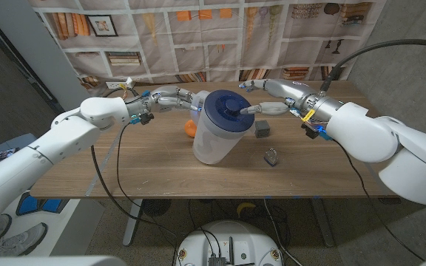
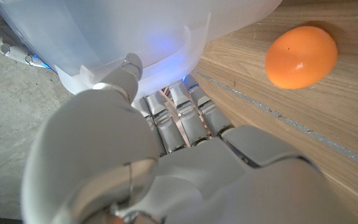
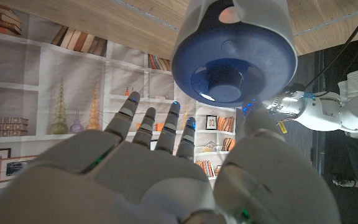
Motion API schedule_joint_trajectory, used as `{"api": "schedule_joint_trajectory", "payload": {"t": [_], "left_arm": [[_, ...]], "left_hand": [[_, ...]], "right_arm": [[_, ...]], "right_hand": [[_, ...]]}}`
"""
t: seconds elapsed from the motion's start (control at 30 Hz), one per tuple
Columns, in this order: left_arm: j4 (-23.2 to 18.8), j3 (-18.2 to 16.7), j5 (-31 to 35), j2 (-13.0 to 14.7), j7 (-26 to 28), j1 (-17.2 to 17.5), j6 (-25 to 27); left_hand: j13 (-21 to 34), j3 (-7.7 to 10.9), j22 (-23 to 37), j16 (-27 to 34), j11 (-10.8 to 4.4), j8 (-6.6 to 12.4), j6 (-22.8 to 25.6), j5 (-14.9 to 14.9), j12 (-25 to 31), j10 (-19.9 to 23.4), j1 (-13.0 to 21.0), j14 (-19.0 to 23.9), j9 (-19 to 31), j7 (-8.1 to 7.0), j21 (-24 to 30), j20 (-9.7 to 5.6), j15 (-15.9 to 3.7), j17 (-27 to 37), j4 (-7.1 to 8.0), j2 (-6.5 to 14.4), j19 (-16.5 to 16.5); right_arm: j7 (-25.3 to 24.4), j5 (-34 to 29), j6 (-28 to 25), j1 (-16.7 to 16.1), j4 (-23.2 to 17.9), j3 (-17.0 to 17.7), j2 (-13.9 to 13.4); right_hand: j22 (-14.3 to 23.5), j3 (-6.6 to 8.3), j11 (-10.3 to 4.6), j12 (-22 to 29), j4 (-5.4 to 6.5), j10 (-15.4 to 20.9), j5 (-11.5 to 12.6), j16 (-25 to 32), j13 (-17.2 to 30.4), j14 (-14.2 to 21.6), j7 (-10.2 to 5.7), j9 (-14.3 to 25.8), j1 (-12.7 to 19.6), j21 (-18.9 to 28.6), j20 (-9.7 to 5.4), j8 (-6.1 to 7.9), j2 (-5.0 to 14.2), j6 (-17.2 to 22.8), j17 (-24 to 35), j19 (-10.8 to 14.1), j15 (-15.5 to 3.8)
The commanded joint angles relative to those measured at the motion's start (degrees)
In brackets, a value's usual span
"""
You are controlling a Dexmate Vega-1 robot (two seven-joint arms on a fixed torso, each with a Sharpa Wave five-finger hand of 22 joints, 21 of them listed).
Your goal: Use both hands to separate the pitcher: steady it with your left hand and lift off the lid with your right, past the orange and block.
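The left arm reaches in from 8 o'clock, its left hand point(image 1: 170, 98) at the pitcher's point(image 1: 214, 137) far-left side. In the left wrist view, the fingers point(image 2: 166, 118) are closed around the pitcher's translucent handle, so the hand steadies it. One orange point(image 1: 189, 128) lies on the bench point(image 1: 154, 166) at the pitcher's 9 o'clock, just beside its base.

One pitcher is held tilted over the bench's middle, its blue lid point(image 1: 231, 111) seated on top. What is inside the pitcher cannot be told.

One grey block point(image 1: 262, 129) sits at the pitcher's 3 o'clock, and one small metal clip-like thing point(image 1: 271, 157) lies at its 4 o'clock.

The right arm comes in from 3 o'clock. The right hand point(image 1: 272, 108) is stretched level toward the lid, its fingers point(image 3: 151, 124) spread apart and holding nothing, one tip at the lid's knob.
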Motion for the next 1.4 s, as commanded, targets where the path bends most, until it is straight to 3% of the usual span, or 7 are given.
{"api": "schedule_joint_trajectory", "payload": {"t": [0.03, 0.4, 0.87, 1.4], "left_arm": [[0.37, 0.56, 0.24, -0.59, -0.16, -0.75, 0.34], [0.59, 0.88, 0.52, -0.86, -0.47, -0.97, 0.00], [0.50, 1.08, 0.53, -0.73, -0.80, -0.80, 0.02], [0.55, 1.27, 0.53, -0.76, -1.12, -1.50, 0.68]], "left_hand": [[0.14, 0.41, 0.27, -0.11, 0.00, 0.40, 2.06, 0.08, 0.32, 0.61, 0.02, 0.64, 0.30, 1.36, -0.08, -8.55, -7.55, 0.08, 0.10, 0.59, 0.50], [0.14, 0.47, 0.27, -0.12, -0.03, 0.43, 2.22, 0.08, 0.27, 0.69, -0.06, 0.76, 0.32, 1.33, -0.07, -8.55, -7.54, 0.08, 0.09, 0.59, 0.56], [0.15, 0.57, 0.27, -0.05, -0.03, 0.48, 2.48, 0.09, 0.26, 0.94, -0.10, 1.07, 0.34, 1.41, -0.08, -8.53, -7.56, 0.12, 0.07, 0.64, 0.61], [0.16, 0.72, 0.27, 0.00, -0.06, 0.46, 2.53, 0.09, 0.18, 1.06, -0.17, 1.42, 0.38, 1.58, -0.09, -8.50, -7.63, 0.16, 0.06, 0.76, 0.68]], "right_arm": [[0.62, -1.87, -0.96, 4.27, -0.85, -4.13, -2.18], [3.49, -2.43, -0.29, 8.42, -0.69, -6.83, -2.48], [9.28, -3.31, -0.96, 14.76, 0.01, -10.98, -1.45], [11.05, -5.97, -1.22, 17.00, 0.98, -13.52, -0.25]], "right_hand": [[0.21, 0.55, -0.49, 0.47, 0.02, 1.39, 0.40, 0.61, 0.37, 0.68, -0.27, 0.10, 1.22, 0.46, -0.10, 0.57, -0.07, 0.90, 0.22, 0.87, -0.47], [0.20, 0.92, -0.89, 0.77, 0.13, 2.53, 0.39, 1.14, 0.74, 1.34, -0.86, 0.15, 3.06, 0.46, -0.48, 1.28, -0.08, 2.12, 0.45, 1.08, -1.74], [0.21, 1.14, -1.07, 0.60, 0.36, 2.49, 0.47, 1.60, 1.03, 1.84, -1.00, 0.17, 4.19, 0.45, -0.61, 1.62, 0.12, 2.66, 0.68, 1.20, -1.78], [0.21, 1.18, -2.14, 1.22, 0.62, 4.75, 0.54, 2.78, 1.57, 3.58, -1.64, 0.18, 5.50, 0.46, -0.91, 2.90, 0.36, 5.36, 1.15, 1.36, -2.69]]}}
